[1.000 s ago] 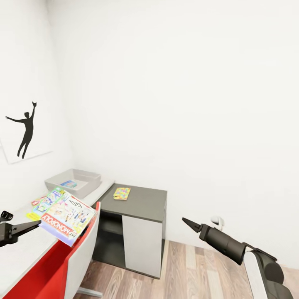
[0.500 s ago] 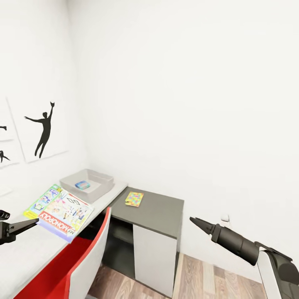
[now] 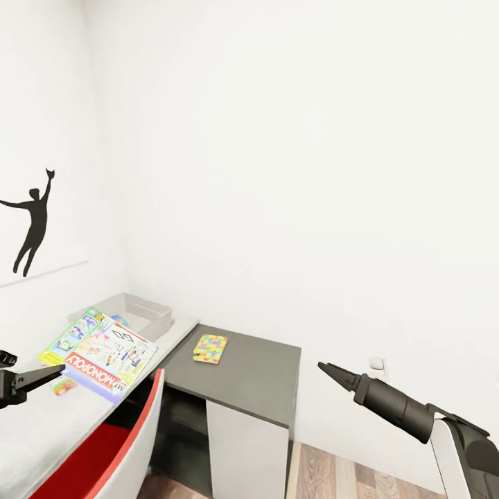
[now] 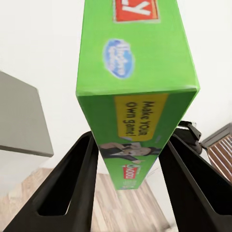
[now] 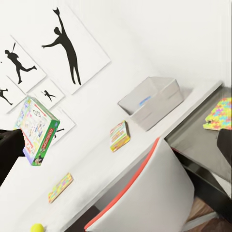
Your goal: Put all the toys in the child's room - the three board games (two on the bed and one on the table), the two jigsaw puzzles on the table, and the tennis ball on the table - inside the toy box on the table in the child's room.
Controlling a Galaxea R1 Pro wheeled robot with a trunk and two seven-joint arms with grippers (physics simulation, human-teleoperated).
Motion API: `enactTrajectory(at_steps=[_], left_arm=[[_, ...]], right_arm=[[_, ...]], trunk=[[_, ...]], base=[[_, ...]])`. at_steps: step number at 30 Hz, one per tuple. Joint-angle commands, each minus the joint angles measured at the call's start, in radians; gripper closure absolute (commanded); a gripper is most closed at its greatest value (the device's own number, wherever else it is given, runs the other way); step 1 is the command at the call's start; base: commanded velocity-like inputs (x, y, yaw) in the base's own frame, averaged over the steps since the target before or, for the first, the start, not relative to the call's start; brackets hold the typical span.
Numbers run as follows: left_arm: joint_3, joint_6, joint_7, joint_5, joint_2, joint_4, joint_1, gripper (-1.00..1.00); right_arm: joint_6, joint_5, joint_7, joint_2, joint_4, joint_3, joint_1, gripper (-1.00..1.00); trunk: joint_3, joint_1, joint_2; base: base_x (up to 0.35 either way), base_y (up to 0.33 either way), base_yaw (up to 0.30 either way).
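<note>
left gripper (image 4: pixel 128 159) clamped the green board game (image 3: pixel 104 353) by its edge, held near the toy box (image 3: pixel 142 313) for dropping in | right gripper (image 3: pixel 324 368) state unclear, idle

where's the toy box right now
In the head view, the toy box sits at the left on the pale table, against the wall, just behind the claw-held Monopoly box.

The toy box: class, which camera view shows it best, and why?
The right wrist view: the whole toy box sits unobstructed on the table. In the head view the held board game hides part of the toy box.
</note>
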Motion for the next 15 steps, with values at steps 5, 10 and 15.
enactTrajectory(at_steps=[5, 10, 15], left_arm=[[0.0, 0.01, -0.004, 0.001, 0.001, 0.0, 0.0, 1.0], [0.0, 0.01, -0.004, 0.001, 0.0, 0.0, 0.0, 1.0], [0.0, 0.01, -0.004, 0.001, 0.001, 0.0, 0.0, 1.0]], right_arm=[[0.005, -0.001, 0.002, 0.0, 0.001, -0.001, -0.001, -1.0], [0.004, -0.001, 0.001, -0.001, 0.001, -0.001, -0.001, -1.0], [0.003, -0.001, 0.0, -0.001, 0.001, -0.001, -0.001, -1.0]], trunk=[[0.004, 0.001, -0.001], [0.006, 0.001, -0.001], [0.006, 0.001, -0.001]], base=[[0.328, 0.07, -0.24], [0.313, 0.171, -0.105], [0.304, 0.183, -0.017]])
